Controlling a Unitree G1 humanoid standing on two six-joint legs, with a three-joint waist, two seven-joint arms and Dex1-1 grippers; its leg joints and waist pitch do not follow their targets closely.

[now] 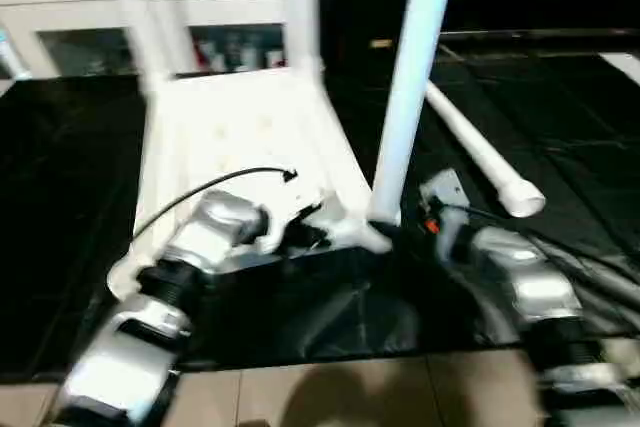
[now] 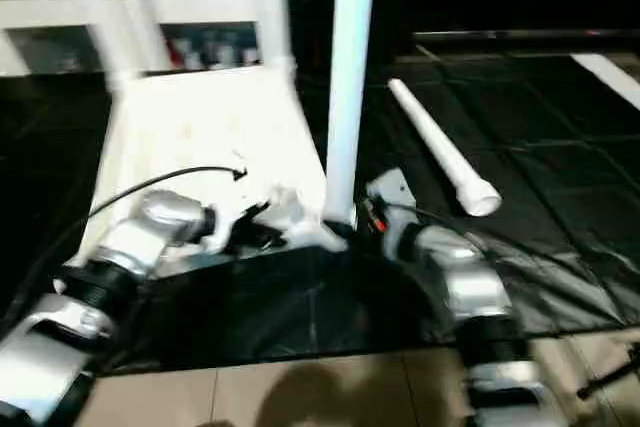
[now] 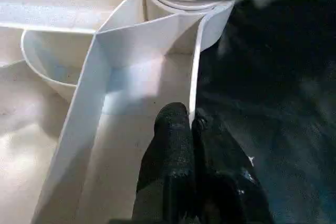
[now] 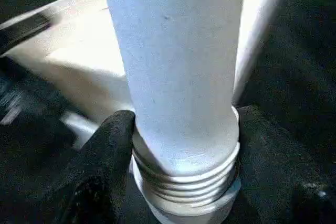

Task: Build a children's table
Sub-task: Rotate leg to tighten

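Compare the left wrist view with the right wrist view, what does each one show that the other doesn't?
The left wrist view shows the left gripper pinched shut on a thin rim wall of the table top, with the ribbed underside around it. The right wrist view shows the right gripper closed around the upright leg just above its threaded end. Both share that threaded leg end at the corner socket, over the black mat.

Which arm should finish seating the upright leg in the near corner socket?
Right. The right gripper already clasps the upright leg just above its thread. The left gripper is pinched on the tabletop's rim, steadying it.
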